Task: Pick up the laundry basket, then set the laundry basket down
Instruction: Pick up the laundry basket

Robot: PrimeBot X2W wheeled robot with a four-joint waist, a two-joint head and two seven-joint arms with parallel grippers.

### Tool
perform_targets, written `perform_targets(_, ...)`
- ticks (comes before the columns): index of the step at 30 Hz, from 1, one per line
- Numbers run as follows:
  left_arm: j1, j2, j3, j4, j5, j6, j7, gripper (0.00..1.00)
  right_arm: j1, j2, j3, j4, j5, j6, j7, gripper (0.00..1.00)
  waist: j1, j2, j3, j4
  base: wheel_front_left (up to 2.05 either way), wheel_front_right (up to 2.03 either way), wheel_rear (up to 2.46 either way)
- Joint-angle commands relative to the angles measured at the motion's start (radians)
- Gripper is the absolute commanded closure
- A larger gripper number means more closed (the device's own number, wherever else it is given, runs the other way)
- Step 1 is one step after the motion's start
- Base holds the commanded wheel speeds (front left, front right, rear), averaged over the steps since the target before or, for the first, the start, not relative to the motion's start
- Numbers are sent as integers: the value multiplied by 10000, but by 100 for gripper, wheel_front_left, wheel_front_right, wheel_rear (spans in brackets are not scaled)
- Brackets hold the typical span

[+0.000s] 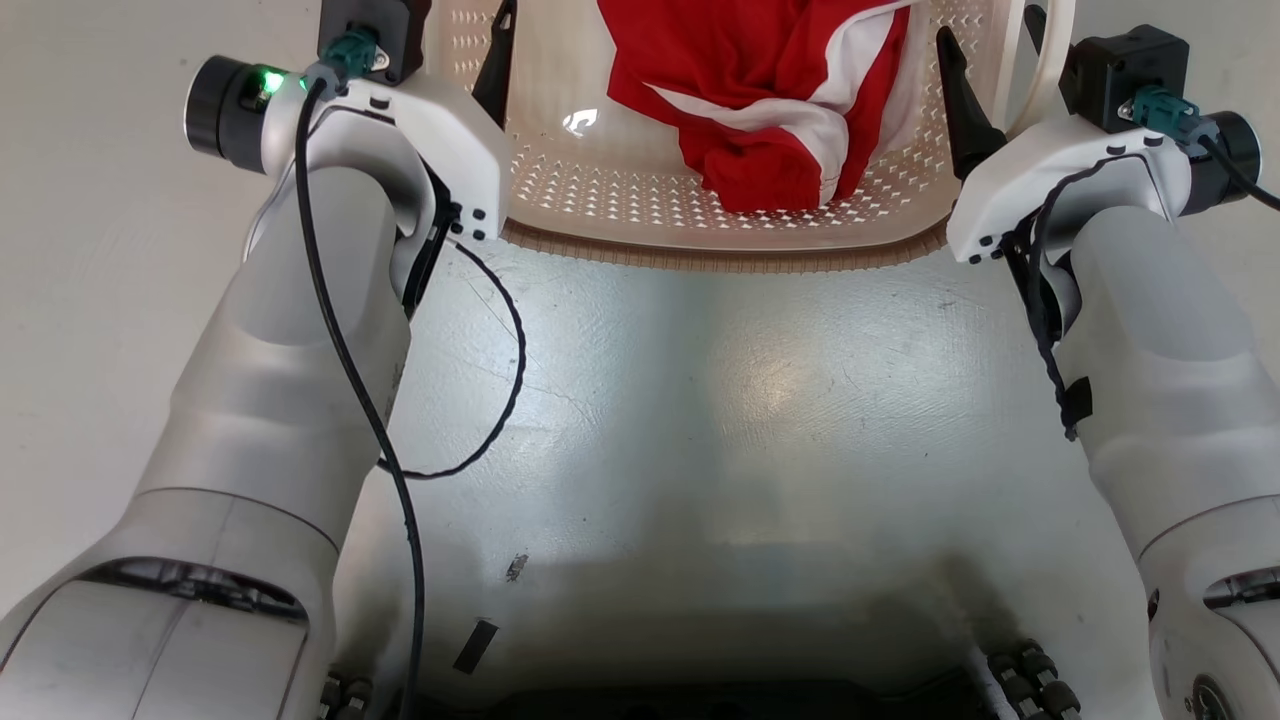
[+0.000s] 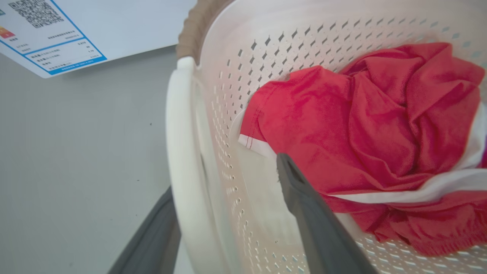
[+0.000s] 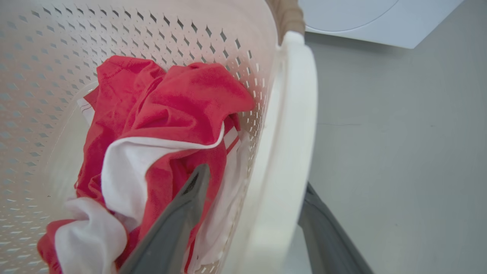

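Cream perforated plastic takes up the top of my head camera: the laundry basket [image 1: 720, 258] sits straight ahead of the robot between both wrists, its brown woven-look rim toward me, over the grey floor [image 1: 700, 420]. I cannot tell whether its base is resting on that floor. A crumpled red and white garment [image 1: 760, 110] lies inside.

The left gripper [image 2: 226, 173] stands spread as wide as it goes, straddling the basket's left side. One dark finger [image 2: 315, 220] is inside, just beside the garment, and the other is outside the white loop handle [image 2: 182, 152]. I cannot tell whether either finger presses on the plastic.

The right gripper [image 3: 257, 177] mirrors it, also fully spread. Its inner finger [image 3: 179, 220] lies over the garment and the outer one sits beyond the right handle [image 3: 289, 133], nothing clamped that I can see.

Past the basket stands a white appliance [image 3: 361, 19] bearing a label with a QR code [image 2: 49, 38].
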Motion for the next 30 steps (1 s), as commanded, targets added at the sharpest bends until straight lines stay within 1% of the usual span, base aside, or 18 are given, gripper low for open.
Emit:
perform_targets(1,-24,265,91,-78,8,79,-49,0,156,265,101,-34,-133,62,-105,0,-1,0,11,1,0,0,0)
perform_targets(10,-136,265,12,-148,56,139,-49,0,102,296,129,-44,-144,62,-105,0,-1,0,36,-9,0,0,0)
perform_targets(21,-291,265,-193,84,191,253,-49,0,32,307,82,-43,-250,62,-105,0,-1,0,54,-40,0,0,0)
perform_targets(22,-314,265,-219,118,209,265,-49,4,17,307,80,-33,-264,62,-105,0,-1,0,56,-43,0,0,0)
perform_targets(23,-336,265,-235,153,215,274,-49,15,-2,308,73,5,-264,62,-105,0,-1,0,56,-47,0,0,0)
perform_targets(24,-357,265,-247,190,218,294,-49,41,-37,309,73,58,-258,62,-105,58,-1,0,50,-51,0,0,0)
perform_targets(25,-377,265,-283,269,241,313,-49,76,-77,309,90,161,-182,62,-105,100,-1,0,34,-44,0,0,0)
perform_targets(26,-403,264,-301,347,233,315,-49,100,-131,310,171,323,-104,62,-105,100,-1,0,15,-43,0,0,0)
perform_targets(30,-502,264,-424,576,159,331,-49,100,-447,311,414,708,140,62,-105,100,-1,0,-70,-95,0,0,0)
